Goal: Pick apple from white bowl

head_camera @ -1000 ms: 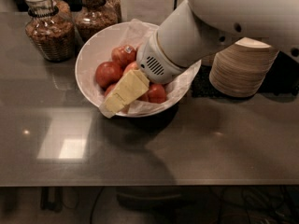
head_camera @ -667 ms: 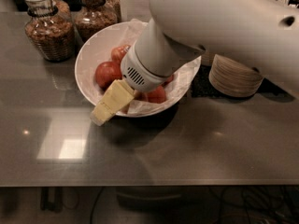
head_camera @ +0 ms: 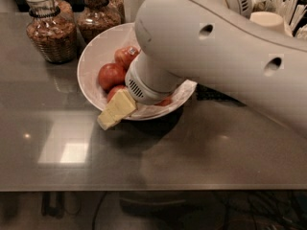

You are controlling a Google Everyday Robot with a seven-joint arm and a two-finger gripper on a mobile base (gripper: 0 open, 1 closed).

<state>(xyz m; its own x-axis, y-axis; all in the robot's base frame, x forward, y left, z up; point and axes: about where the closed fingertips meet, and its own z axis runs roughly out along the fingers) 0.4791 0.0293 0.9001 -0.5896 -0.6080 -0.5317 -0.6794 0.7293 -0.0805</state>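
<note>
The white bowl [head_camera: 93,56] stands on the dark counter, lined with crinkled white paper. In it I see a dark-red apple [head_camera: 111,75], a red apple with a small sticker [head_camera: 126,56] behind it, and a sliver of another red one [head_camera: 114,92]. The pale yellow-tan apple is hidden, most likely behind my arm. My gripper [head_camera: 116,111] is cream-coloured and hangs over the bowl's near-left rim, pointing down and left, just in front of the apples. My big white arm [head_camera: 216,56] covers the right half of the bowl.
Two glass jars of brown food stand behind the bowl at the left [head_camera: 52,30] and the middle [head_camera: 98,14]. A beige stack top [head_camera: 268,20] and white utensils [head_camera: 283,1] show at the back right. The counter's front edge [head_camera: 144,188] runs across below.
My arm has swung over the bowl toward the camera and now hides its right half. The gripper has slid down and left to the bowl's near rim.
</note>
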